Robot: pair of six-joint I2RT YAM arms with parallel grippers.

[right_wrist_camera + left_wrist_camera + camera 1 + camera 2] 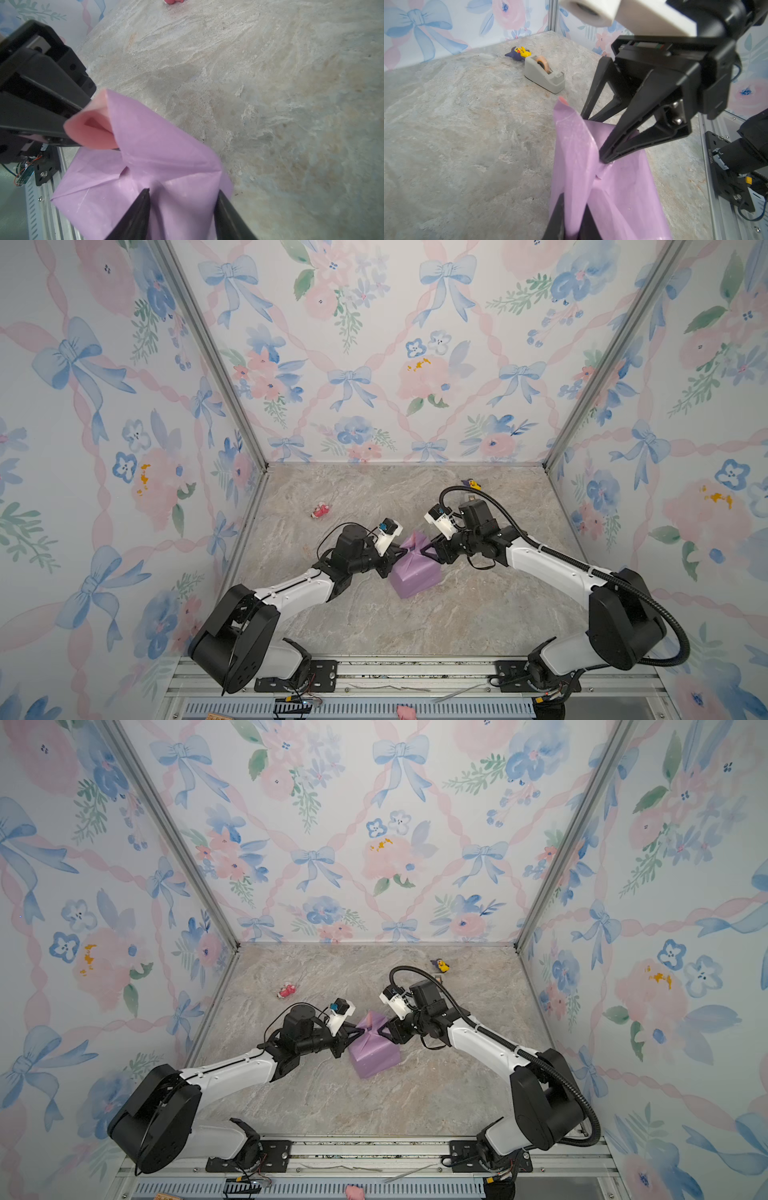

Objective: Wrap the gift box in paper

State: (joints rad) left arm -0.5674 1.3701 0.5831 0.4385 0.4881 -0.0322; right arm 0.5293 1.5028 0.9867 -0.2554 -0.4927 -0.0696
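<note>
Clock dial: top view, 12 at the back wall, centred on the parcel.

At 10, well apart: a small red toy (pixel 320 511) on the table (pixel 457 614), not involved.

From 9: the left gripper (pixel 401 551) was clenched on an upstanding flap of the paper (pixel 415 578), with the pink inner face curling out at the flap's tip. My read is that it kept the flap taut and clear of the top so it could fold over cleanly.

Mid-table: the gift box was not visible. It was fully inside the lilac wrap and sat skewed to the table edges. The near and side faces looked closed, and the end at 12 was the loose one.

From 2: the right gripper (pixel 428 552) had its jaws apart, not clenched. They straddled the wrap beside the flap, with the near fingertip (pixel 608 151) pressing on the paper. This was likely a hold-down so the parcel wouldn't slide or spring open under the left's pull. I couldn't tell if the far finger touched.

At 1, near the right arm: the tape dispenser (pixel 544 74), presumably parked for sealing. A yellow-and-purple figurine (pixel 519 53) lay just beyond it.
</note>
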